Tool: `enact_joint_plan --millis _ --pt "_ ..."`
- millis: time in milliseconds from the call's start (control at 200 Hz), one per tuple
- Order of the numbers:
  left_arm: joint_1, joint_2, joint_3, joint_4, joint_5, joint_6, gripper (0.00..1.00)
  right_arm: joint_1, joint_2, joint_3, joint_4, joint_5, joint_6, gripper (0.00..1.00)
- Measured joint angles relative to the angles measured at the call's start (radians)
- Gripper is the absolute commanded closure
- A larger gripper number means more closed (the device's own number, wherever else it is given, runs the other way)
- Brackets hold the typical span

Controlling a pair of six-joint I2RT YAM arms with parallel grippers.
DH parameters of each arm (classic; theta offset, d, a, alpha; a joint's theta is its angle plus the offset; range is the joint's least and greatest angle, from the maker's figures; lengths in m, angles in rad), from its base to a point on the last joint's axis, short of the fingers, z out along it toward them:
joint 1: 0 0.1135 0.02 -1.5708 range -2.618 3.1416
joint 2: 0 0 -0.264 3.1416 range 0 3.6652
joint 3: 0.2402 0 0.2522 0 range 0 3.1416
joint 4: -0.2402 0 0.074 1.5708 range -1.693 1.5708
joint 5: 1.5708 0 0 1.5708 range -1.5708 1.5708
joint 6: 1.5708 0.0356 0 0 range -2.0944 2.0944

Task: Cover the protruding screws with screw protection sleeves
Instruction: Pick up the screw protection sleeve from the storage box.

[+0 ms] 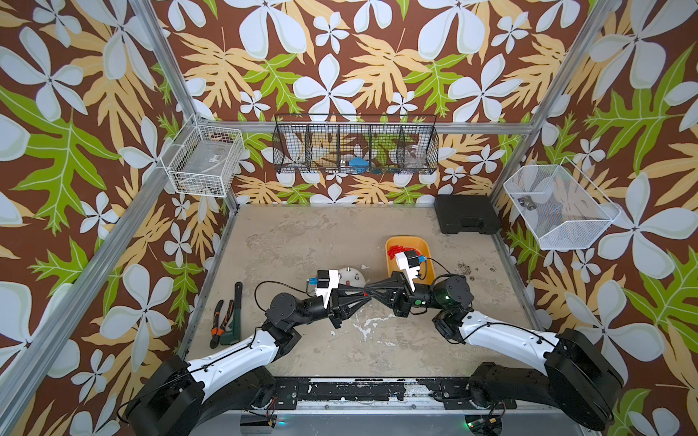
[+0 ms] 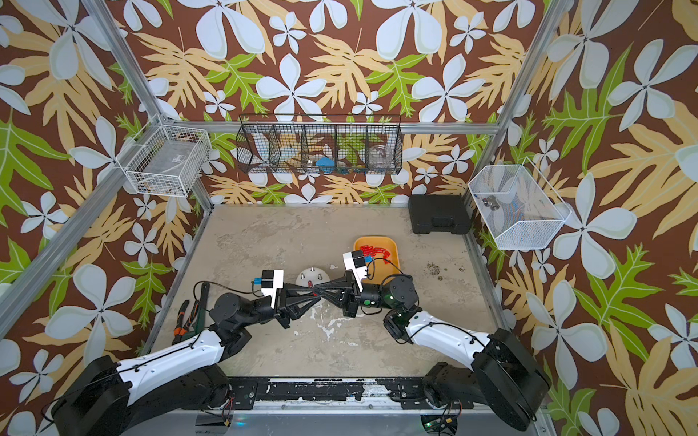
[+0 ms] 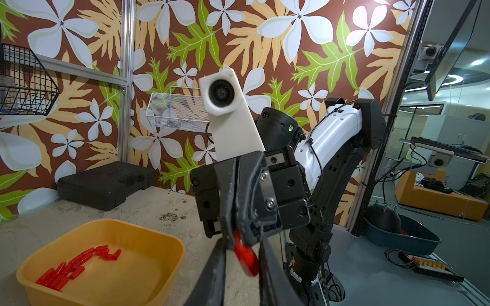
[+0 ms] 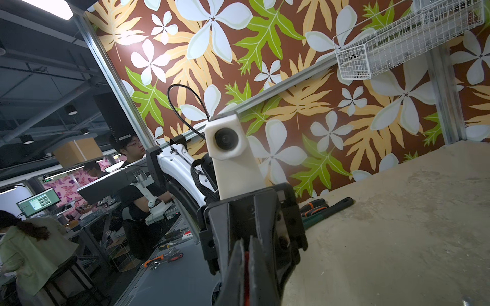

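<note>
Red sleeve [image 3: 245, 255] pinched between right pincer [image 1: 367, 292] and left pincer [image 1: 363, 295], mostly hidden.

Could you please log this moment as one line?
stage: sleeve handover | right gripper: shut on sleeve | left gripper: fingers flank sleeve, grip unclear | tray: spare sleeves remain

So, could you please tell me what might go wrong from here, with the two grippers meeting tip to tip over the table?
1. The red sleeve sits between the left gripper and right gripper mid-air; a poor handover could drop it onto the table.
2. The tips nearly touch, so they may collide.
</note>
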Motion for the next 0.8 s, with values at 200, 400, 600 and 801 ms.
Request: enact_joint_plan --millis 200,400,600,801 --pt "0.0 -0.002 -0.002 -0.005 0.005 0.003 1.0 0.0 -0.011 0.001 -0.007 0.008 -0.019 1.0" --pt "0.0 -0.003 -0.002 -0.007 0.004 0.003 1.0 0.0 -0.011 0.001 -0.006 0.008 -0.019 1.0" --pt "0.0 -0.012 -0.006 -0.019 -0.002 0.007 1.0 0.0 -0.015 0.001 -0.015 0.005 -0.018 0.7" --pt "0.0 -0.048 -0.043 -0.052 -0.08 0.032 1.0 -0.02 -0.115 0.027 -0.165 0.013 -0.103 0.42"
